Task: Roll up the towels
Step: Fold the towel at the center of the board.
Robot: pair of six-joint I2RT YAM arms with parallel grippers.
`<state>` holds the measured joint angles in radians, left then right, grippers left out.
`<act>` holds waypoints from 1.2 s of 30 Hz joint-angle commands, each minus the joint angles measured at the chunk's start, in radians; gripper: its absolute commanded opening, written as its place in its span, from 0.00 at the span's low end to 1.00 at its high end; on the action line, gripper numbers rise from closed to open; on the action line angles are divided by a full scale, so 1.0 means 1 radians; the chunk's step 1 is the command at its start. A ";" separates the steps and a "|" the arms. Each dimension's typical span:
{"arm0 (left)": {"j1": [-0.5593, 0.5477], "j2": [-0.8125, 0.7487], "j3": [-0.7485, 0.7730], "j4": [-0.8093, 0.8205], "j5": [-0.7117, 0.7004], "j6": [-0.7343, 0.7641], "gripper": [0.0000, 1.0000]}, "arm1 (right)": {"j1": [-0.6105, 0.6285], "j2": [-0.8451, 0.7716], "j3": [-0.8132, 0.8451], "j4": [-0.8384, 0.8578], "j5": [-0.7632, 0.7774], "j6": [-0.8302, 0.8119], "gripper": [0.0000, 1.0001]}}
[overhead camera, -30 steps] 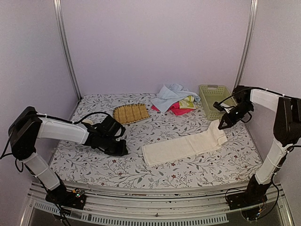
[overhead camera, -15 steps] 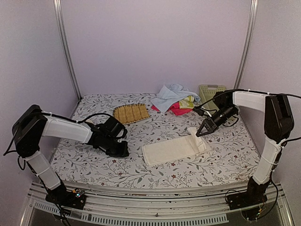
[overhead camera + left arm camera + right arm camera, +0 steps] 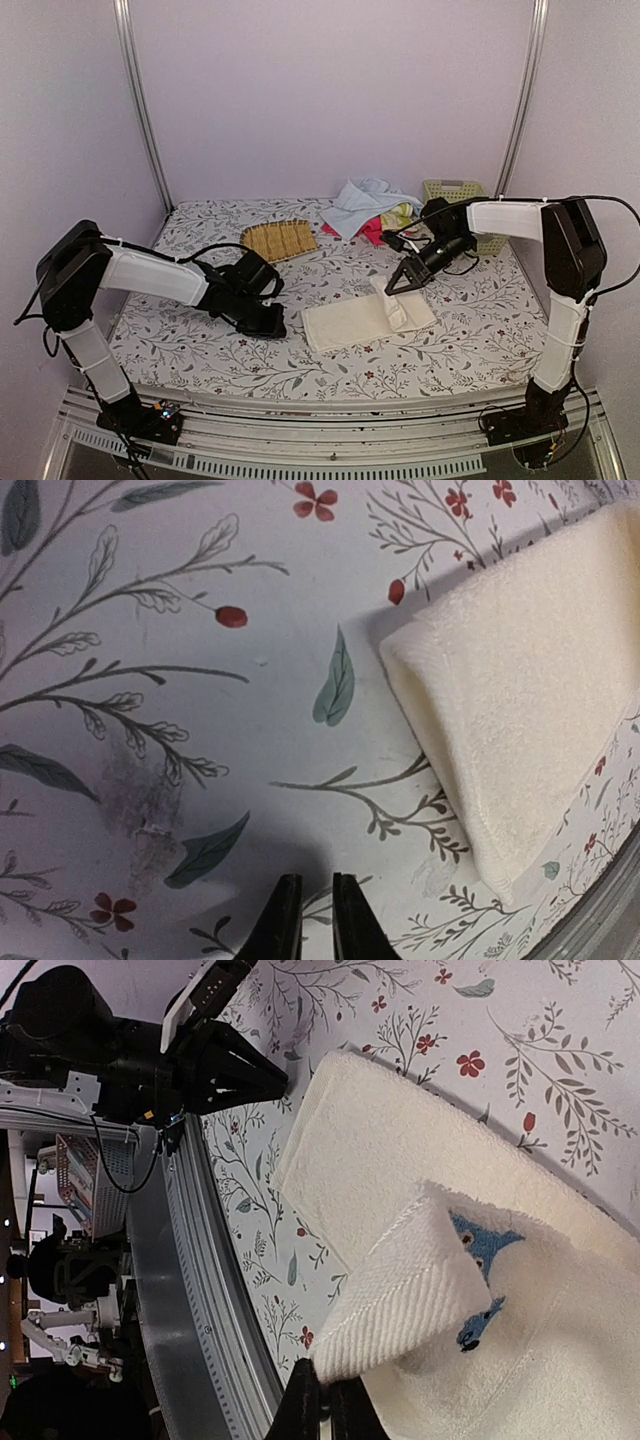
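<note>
The long cream-white towel [image 3: 352, 320] lies flat on the flowered table, and its right end [image 3: 420, 1290] is lifted and folded back over the rest. My right gripper [image 3: 392, 287] [image 3: 325, 1380] is shut on the edge of that folded end, beside the blue printed mark [image 3: 480, 1245]. Low over the table, my left gripper [image 3: 277, 326] [image 3: 310, 878] sits just left of the towel's near corner [image 3: 520, 710]. A narrow gap shows between its fingers, with nothing in it. The light blue towel [image 3: 360, 198], pink towel [image 3: 376, 234] and yellow-green towel [image 3: 401, 215] are heaped at the back.
A tan slatted mat [image 3: 279, 240] lies at the back, left of the heap. The pale green lattice basket [image 3: 452, 189] stands at the back right, partly behind my right arm. A metal rail [image 3: 190, 1290] runs along the table's near edge.
My right gripper has carried the towel's right end leftward, folding it over the rest of the towel. My left gripper has crept right, closer to the towel's left end.
</note>
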<state>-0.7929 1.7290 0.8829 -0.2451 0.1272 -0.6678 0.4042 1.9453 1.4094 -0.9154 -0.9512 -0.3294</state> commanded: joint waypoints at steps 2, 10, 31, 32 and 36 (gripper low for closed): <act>-0.036 0.026 0.022 0.004 0.015 -0.035 0.13 | 0.066 0.054 0.041 0.136 0.033 0.121 0.03; -0.051 0.030 0.009 0.036 0.025 -0.073 0.12 | 0.179 0.140 0.132 0.226 0.046 0.252 0.03; -0.065 0.059 -0.022 0.096 0.045 -0.104 0.12 | 0.248 0.223 0.219 0.230 0.053 0.358 0.03; -0.064 0.062 -0.022 0.098 0.046 -0.105 0.12 | 0.249 0.228 0.224 0.231 0.054 0.368 0.03; -0.066 0.066 -0.024 0.103 0.047 -0.103 0.11 | 0.253 0.256 0.244 0.225 0.048 0.388 0.03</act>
<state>-0.8425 1.7649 0.8818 -0.1383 0.1684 -0.7689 0.6456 2.1601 1.6192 -0.7013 -0.8963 0.0227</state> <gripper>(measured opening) 0.116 0.042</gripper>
